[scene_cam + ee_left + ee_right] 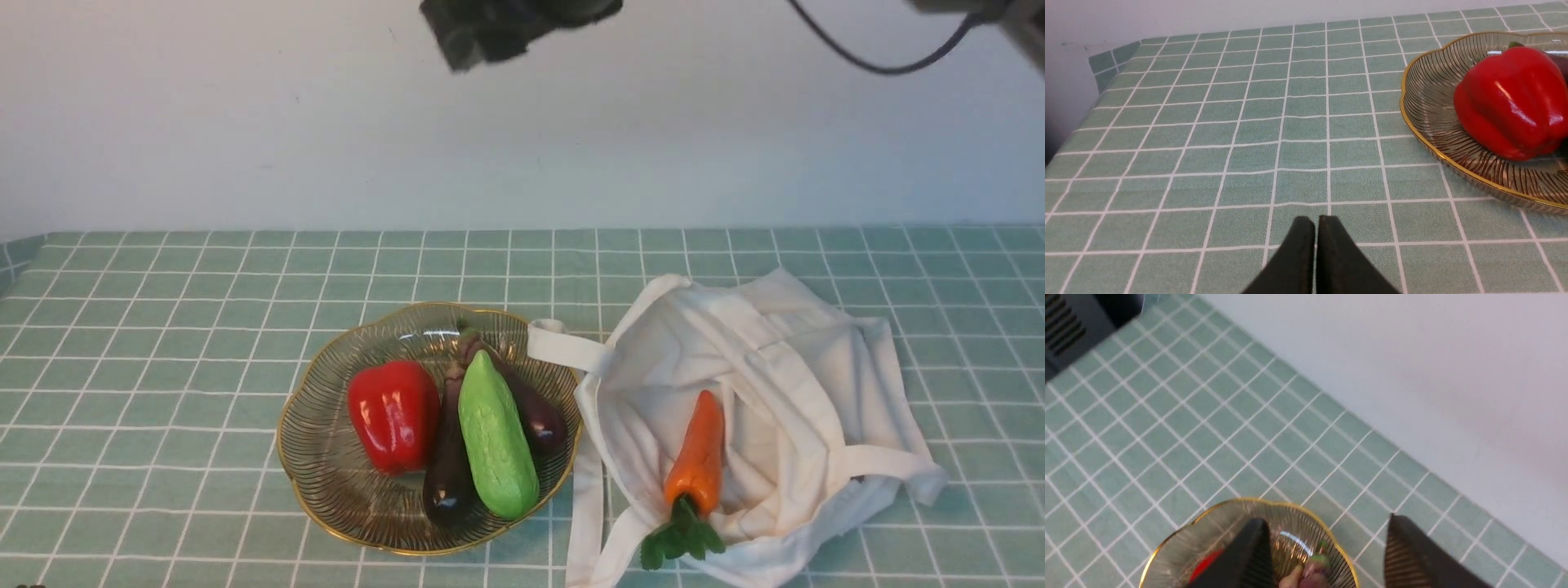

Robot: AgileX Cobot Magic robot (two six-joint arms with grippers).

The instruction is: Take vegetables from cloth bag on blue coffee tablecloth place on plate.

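While the orange carrot (698, 457) lay in the off-white cloth bag (784, 367), the bumpy green gourd (495, 437) sat among purple aubergines (447, 461) and a red pepper (393, 412) on the gold-rimmed glass plate (326, 490); left gripper (1315, 228) pressed together, right gripper (1326, 518) spread.

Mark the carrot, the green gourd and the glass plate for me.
carrot (699, 445), front view, on its orange body.
green gourd (495, 437), front view, middle of its bumpy skin.
glass plate (314, 447), front view, bare ribbed glass near its left rim.
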